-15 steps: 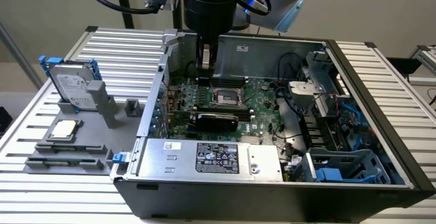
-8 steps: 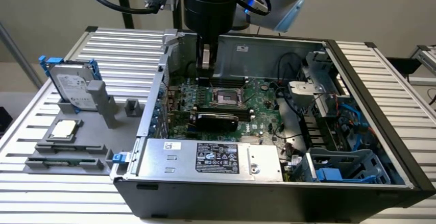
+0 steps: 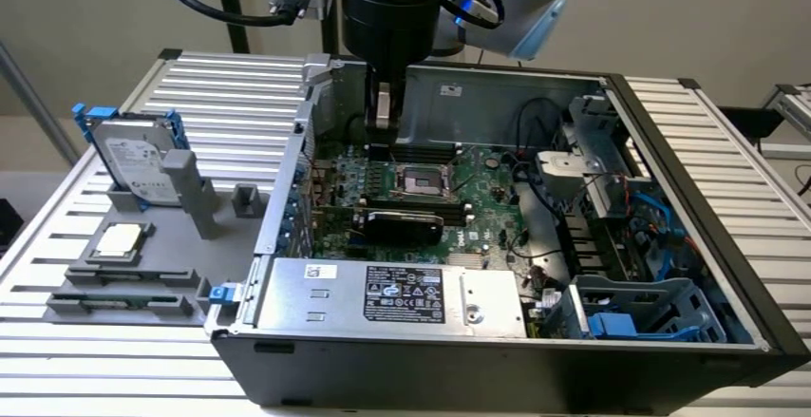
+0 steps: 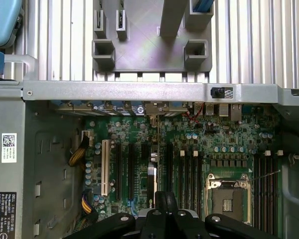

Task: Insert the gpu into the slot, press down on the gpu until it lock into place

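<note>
The gpu [image 3: 399,220], a black-faced card on a green board, stands on edge on the motherboard [image 3: 488,213] inside the open computer case. My gripper [image 3: 382,146] hangs over the board above and behind the card, apart from it. Its fingers are shut with nothing between them. In the wrist view the gripper [image 4: 165,201] is pressed together over a thin pale upright edge [image 4: 152,181] that runs between the black slots. The slot is hidden; I cannot tell how deep the card sits.
A grey hard drive with blue rails [image 3: 133,156], a processor chip [image 3: 117,239] and a memory stick [image 3: 121,300] rest in a grey fixture at the exterior view's left. In the case are the power supply [image 3: 393,293], the processor socket [image 3: 419,180], cables and a blue drive cage [image 3: 633,317].
</note>
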{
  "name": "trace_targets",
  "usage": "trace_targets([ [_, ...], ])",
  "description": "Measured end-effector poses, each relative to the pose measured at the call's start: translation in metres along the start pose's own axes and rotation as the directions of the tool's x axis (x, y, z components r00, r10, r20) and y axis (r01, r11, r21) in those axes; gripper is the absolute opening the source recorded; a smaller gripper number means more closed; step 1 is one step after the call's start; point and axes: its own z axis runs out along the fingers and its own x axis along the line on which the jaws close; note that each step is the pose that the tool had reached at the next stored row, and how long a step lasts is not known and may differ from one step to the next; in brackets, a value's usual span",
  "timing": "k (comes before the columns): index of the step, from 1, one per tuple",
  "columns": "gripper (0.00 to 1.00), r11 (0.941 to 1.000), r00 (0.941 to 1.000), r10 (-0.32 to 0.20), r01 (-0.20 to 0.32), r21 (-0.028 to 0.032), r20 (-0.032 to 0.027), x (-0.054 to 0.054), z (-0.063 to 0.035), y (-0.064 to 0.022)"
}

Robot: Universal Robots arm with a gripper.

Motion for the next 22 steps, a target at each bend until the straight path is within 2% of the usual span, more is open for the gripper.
trace_targets([
  [22,0.11,1.0000,1.0000,0.000,0.000,-0.0001,0.0000,0.0000,0.0000,0.0000],
])
